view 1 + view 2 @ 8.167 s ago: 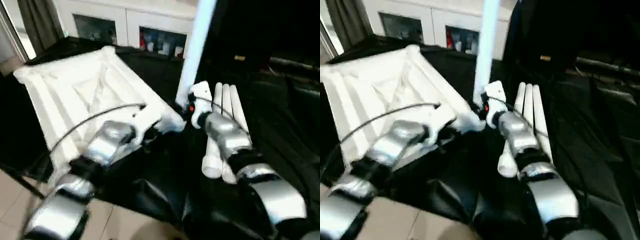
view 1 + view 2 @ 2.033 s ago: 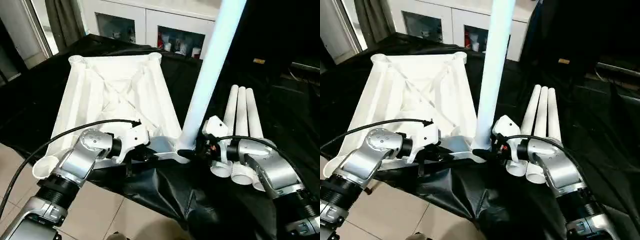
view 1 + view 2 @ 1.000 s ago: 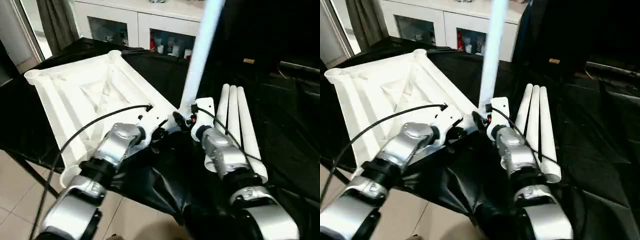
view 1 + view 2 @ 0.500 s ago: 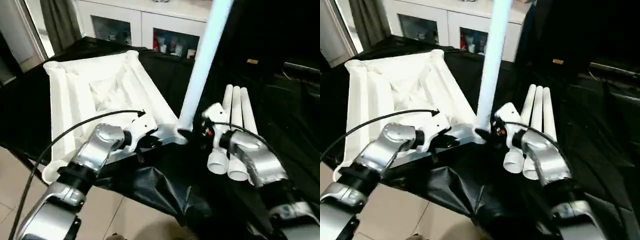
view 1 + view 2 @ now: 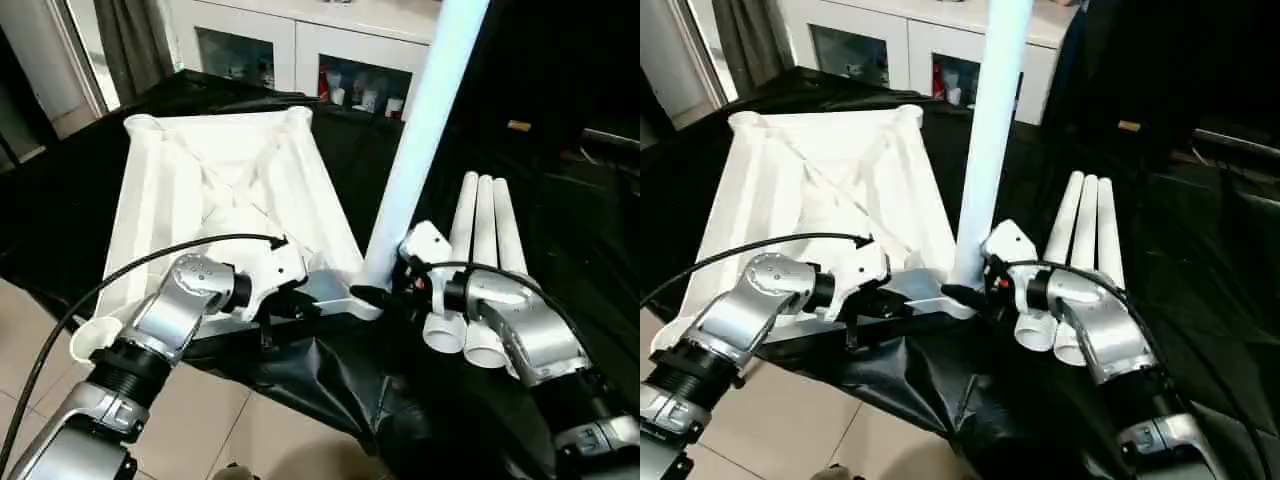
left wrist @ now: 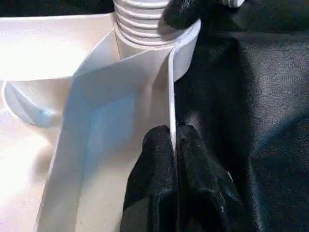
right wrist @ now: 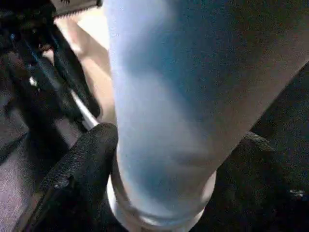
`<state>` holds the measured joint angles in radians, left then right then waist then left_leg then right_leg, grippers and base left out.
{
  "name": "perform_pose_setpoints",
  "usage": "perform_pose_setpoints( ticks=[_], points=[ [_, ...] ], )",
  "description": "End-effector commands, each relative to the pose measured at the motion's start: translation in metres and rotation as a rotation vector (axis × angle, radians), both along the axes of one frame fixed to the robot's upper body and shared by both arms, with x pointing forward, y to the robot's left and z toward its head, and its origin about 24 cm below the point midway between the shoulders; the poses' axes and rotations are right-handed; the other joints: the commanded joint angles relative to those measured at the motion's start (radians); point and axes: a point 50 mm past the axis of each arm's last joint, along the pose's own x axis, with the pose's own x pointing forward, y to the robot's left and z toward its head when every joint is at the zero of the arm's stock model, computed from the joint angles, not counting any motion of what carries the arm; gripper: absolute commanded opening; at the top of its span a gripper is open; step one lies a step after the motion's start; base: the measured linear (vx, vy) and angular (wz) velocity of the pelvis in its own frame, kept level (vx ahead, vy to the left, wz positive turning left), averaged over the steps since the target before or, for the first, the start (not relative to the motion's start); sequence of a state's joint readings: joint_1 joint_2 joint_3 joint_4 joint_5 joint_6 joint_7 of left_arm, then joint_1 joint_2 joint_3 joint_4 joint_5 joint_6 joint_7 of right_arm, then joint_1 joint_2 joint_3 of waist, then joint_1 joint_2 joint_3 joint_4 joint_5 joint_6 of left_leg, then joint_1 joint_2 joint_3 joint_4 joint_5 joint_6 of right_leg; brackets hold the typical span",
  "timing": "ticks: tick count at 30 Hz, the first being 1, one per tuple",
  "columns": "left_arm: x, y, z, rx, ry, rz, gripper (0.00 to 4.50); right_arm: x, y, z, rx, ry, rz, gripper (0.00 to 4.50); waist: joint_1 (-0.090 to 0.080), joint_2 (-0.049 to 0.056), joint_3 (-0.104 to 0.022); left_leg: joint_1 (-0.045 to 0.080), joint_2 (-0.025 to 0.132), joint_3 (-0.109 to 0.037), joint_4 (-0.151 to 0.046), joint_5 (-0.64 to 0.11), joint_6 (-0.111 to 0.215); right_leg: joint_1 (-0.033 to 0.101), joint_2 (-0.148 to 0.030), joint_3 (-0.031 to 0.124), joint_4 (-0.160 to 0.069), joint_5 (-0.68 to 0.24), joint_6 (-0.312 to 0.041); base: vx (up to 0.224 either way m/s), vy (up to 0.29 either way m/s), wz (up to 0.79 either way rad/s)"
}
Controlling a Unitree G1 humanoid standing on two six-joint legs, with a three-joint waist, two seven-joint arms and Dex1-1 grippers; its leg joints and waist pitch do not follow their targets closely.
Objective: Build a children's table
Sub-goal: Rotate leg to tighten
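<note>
At the near corner of the table top (image 5: 215,190), which lies ribbed side up on the black cloth (image 5: 560,230), you have the first leg (image 5: 425,110) standing upright with its threaded base in the corner socket (image 6: 154,36). Your right gripper (image 7: 159,159) is clasped around the leg just above that socket, one black finger on each side of the tube. Your left gripper (image 6: 174,164) is pinched nearly closed on the thin rim of the table top beside the same socket, steadying it. Three spare legs (image 5: 480,260) lie side by side on the cloth to the right of the socket, close behind your right forearm. Step in hand, as I judge it: seating leg one. Ridges of thread show above the socket lip in the left wrist view, so the leg is probably not fully home. Next move likely calls for turning the leg further while you keep it vertical and keep the rim pinned. Watch for the top sliding on the cloth, and for the leg leaning and binding in the thread.
</note>
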<state>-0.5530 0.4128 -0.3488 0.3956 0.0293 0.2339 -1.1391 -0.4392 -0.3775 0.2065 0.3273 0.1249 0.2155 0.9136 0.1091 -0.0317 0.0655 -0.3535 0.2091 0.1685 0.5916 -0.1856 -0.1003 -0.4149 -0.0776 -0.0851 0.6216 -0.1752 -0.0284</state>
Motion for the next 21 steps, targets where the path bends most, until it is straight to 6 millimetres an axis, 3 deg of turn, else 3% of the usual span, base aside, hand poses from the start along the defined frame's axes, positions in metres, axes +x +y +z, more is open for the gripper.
perform_pose_setpoints(
  ticks=[1, 7, 9, 13, 17, 21],
  points=[
    [-0.003, -0.009, 0.007, -0.024, -0.015, -0.074, 0.00, -0.001, -0.006, -0.001, -0.038, 0.007, 0.000, 3.55, -0.002, 0.000, -0.074, -0.003, 0.016, 0.003, -0.065, -0.157, 0.039, 0.067, -0.061, 0.054, -0.076, -0.212, -0.171, 0.000, 0.000, 0.00],
    [-0.003, -0.008, 0.007, -0.021, -0.018, -0.072, 0.00, -0.001, -0.006, 0.000, -0.033, 0.010, -0.001, 3.29, -0.001, 0.001, -0.075, -0.003, 0.017, 0.002, -0.065, -0.150, 0.039, 0.067, -0.060, 0.053, -0.073, -0.203, -0.170, 0.000, 0.000, 0.00],
    [-0.003, -0.008, 0.007, -0.021, -0.018, -0.071, 0.00, -0.001, -0.006, -0.001, -0.034, 0.013, -0.001, 2.96, -0.001, 0.001, -0.076, -0.003, 0.017, 0.002, -0.065, -0.149, 0.039, 0.067, -0.061, 0.053, -0.074, -0.199, -0.171, 0.000, 0.000, 0.00],
    [-0.003, -0.007, 0.007, -0.022, -0.016, -0.070, 0.00, -0.001, -0.006, -0.002, -0.031, 0.019, -0.002, 2.75, 0.000, 0.001, -0.076, -0.003, 0.017, 0.002, -0.064, -0.151, 0.038, 0.067, -0.061, 0.053, -0.074, -0.206, -0.171, 0.000, 0.000, 0.00],
    [-0.003, -0.007, 0.006, -0.024, -0.014, -0.067, 0.00, -0.001, -0.006, -0.004, -0.018, 0.028, -0.009, 2.72, 0.000, 0.001, -0.076, -0.003, 0.017, 0.002, -0.064, -0.148, 0.039, 0.067, -0.061, 0.053, -0.074, -0.206, -0.169, 0.000, 0.000, 0.00],
    [0.001, -0.008, 0.003, -0.028, -0.001, 0.003, 0.00, 0.005, -0.006, -0.011, 0.044, 0.044, -0.152, 2.69, -0.002, 0.001, -0.075, -0.003, 0.016, 0.002, -0.065, -0.152, 0.036, 0.067, -0.062, 0.052, -0.076, -0.218, -0.168, 0.000, 0.000, 0.00]
  ],
)
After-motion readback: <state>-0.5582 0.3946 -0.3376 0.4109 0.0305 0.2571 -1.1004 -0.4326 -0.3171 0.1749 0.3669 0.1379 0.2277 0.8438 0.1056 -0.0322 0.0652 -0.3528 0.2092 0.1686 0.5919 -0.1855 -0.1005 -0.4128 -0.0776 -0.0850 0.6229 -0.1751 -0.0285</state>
